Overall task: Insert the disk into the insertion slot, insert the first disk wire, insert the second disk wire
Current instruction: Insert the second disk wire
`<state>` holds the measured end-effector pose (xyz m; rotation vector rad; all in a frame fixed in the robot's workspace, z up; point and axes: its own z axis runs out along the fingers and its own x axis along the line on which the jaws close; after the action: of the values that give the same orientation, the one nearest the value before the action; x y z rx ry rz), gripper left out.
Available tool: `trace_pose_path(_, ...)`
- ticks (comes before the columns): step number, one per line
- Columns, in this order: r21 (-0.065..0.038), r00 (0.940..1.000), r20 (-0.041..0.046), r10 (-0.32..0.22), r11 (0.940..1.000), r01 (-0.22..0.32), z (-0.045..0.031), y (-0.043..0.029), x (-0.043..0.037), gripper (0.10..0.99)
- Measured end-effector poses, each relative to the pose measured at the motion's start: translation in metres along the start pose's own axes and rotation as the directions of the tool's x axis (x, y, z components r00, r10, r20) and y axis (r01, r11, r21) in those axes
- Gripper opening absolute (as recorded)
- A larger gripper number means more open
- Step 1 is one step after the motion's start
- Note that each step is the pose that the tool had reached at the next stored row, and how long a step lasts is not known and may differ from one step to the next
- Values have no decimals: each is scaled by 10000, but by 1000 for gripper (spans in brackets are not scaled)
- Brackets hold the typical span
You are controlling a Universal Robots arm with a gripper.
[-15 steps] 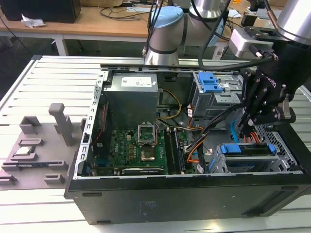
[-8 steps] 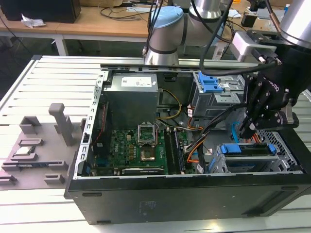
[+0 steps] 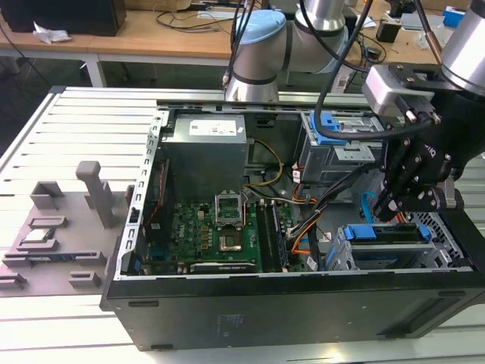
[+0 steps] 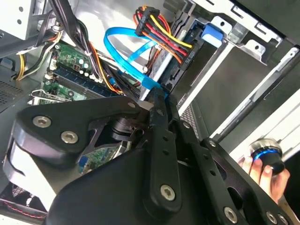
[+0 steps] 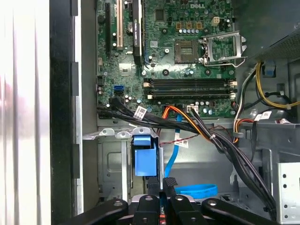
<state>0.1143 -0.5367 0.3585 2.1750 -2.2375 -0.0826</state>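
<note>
The gripper (image 3: 394, 205) is hovering inside the open computer case (image 3: 227, 318), its fingers (image 4: 159, 101) pinching the blue disk wire (image 4: 123, 47) just beside the disk (image 3: 383, 233), already seated in the insertion slot (image 3: 345, 262).

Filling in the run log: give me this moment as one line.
gripper: shut on blue wire | position: above disk in insertion slot | disk: seated | motherboard: exposed

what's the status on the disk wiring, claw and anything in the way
Claw shut on blue wire beside the disk, already in its slot. Multicoloured wire bundle crowds close.
</note>
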Motion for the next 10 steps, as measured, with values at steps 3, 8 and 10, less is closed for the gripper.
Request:
trace_pose_path(3, -4, 10000, 51, -2, 10000, 2, 53, -28, 40, 157)
trace_pose_path(8, -8, 9999, 144, -6, 10000, 6, 98, -97, 46, 157)
trace_pose_path(10, -10, 9998, 190, -10, 10000, 10, 102, -106, 46, 157)
